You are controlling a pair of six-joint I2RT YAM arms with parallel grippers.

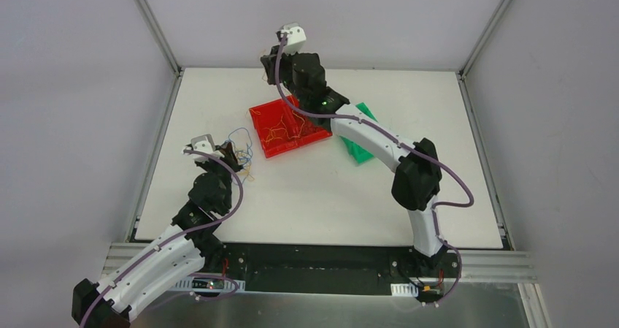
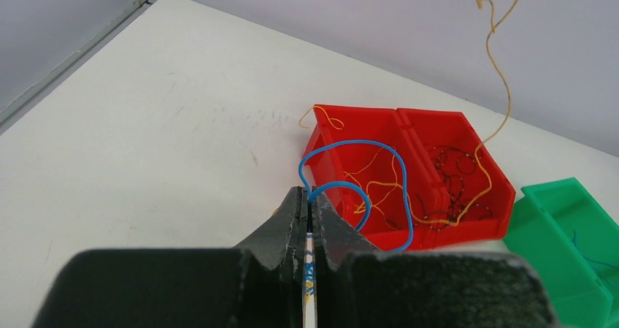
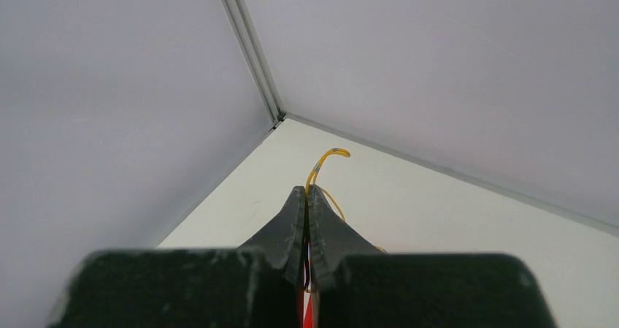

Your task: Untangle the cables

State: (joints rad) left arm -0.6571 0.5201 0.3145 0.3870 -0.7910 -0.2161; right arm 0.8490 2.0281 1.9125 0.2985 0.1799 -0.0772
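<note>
We find no words, numbers or signs we can read. Some tiny blue marks sit on a white strip (image 2: 308,288) between the fingers of the left gripper (image 2: 309,196), but they are too blurry for us.

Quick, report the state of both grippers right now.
Left gripper: closed, fingers pinching a blue wire.
Right gripper: closed, fingers pinching a yellow wire.
</note>
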